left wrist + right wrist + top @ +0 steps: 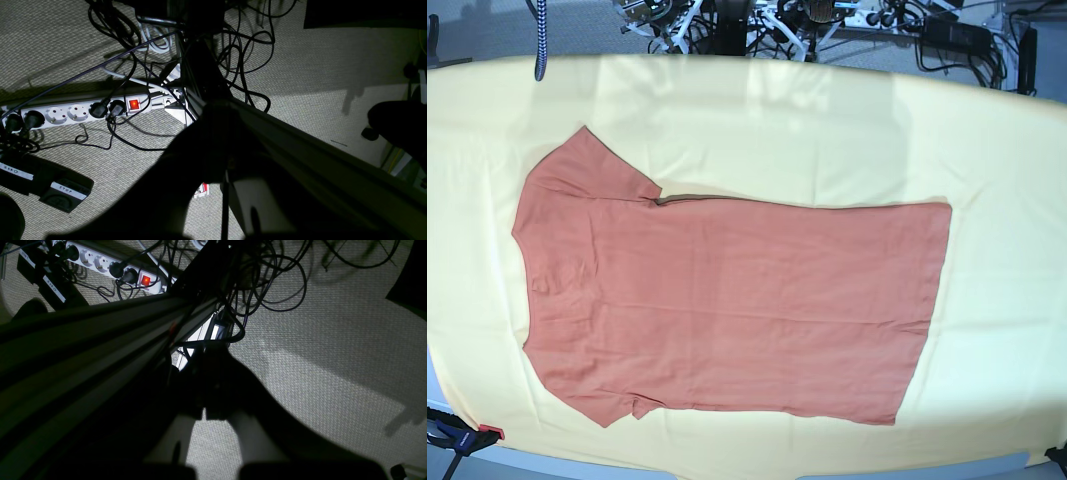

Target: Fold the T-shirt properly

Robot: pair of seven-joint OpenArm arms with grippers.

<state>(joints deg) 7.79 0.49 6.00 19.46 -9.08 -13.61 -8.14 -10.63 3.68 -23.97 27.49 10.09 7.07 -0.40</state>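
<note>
A: Where does the T-shirt point(727, 300) lie?

B: In the base view it is spread flat across the middle of the frame on the pale yellow cloth point(987, 200) that covers the desk point(547, 468). The neck and sleeves are toward the left side, the hem toward the right. One sleeve points to the upper left, the other to the lower left. A few soft creases run across the body.

A: Are the arms near it?

B: Both arms show only at the top edge of the base view; nothing touches the shirt there.

A: And the pincers?

B: The left pincer point(213, 203) appears in the left wrist view only as a dark silhouette in the lower middle of the frame, hanging over carpet. Its two fingers are shut, and it holds nothing. The right pincer point(213, 443) is the same in the right wrist view: dark fingers shut at the bottom of the frame, nothing gripped.

A: What else do the wrist cameras catch?

B: A white power strip point(76, 111) with a glowing red switch sits at the left of the left wrist view, among tangled black cables point(240, 56). The same strip point(110, 266) shows in the upper left of the right wrist view.
</note>
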